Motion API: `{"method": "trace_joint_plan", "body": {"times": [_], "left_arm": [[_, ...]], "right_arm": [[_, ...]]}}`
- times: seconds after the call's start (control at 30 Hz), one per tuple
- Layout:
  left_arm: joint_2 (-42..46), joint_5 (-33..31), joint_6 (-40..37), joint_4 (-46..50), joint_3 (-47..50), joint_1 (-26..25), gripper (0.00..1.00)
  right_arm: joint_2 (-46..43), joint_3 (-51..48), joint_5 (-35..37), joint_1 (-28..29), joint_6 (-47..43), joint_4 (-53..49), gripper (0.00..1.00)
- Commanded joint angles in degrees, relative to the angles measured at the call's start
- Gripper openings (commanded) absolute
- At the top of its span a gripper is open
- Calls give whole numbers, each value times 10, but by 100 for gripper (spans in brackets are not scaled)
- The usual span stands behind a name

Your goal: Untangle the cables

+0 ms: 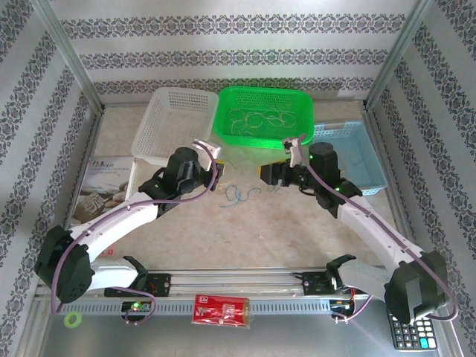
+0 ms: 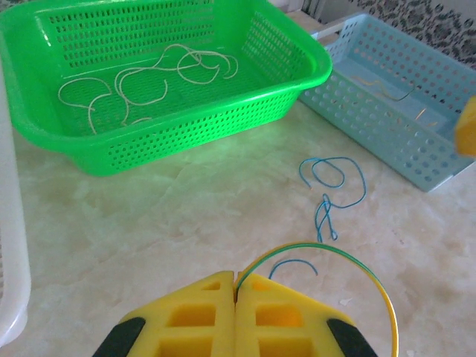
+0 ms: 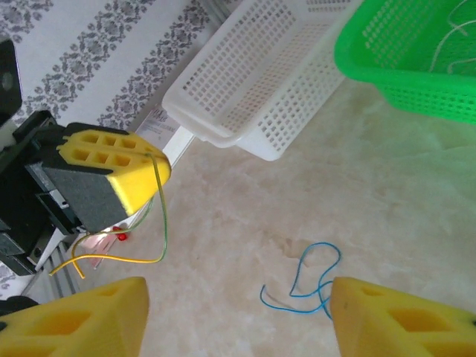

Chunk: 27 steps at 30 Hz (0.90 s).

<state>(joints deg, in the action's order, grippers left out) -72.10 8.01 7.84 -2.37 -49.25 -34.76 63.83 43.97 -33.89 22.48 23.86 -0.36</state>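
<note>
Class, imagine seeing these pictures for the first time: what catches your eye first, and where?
The bright green basket sits on the far side of the marble table, with cream wires looped inside. Nearer, the left gripper, jaws shut, pinches a yellow-green wire that arcs to its right. Loose blue wires lie on the table just beyond it.
</note>
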Motion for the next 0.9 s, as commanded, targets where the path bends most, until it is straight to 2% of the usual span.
{"method": "trace_joint_plan", "body": {"times": [0.0, 0.27, 0.47, 0.67, 0.87], "left_arm": [[14, 23, 27, -43, 8, 2, 0], [11, 37, 38, -52, 0, -2, 0], [6, 39, 37, -53, -7, -8, 0], [2, 38, 36, -53, -8, -10, 0], [1, 24, 35, -47, -8, -11, 0]], "right_arm": [[24, -5, 4, 25, 33, 61, 68], [94, 31, 26, 64, 54, 107, 68], [132, 49, 22, 76, 67, 131, 64], [131, 47, 25, 78, 73, 141, 60], [84, 12, 45, 63, 83, 137, 60]]}}
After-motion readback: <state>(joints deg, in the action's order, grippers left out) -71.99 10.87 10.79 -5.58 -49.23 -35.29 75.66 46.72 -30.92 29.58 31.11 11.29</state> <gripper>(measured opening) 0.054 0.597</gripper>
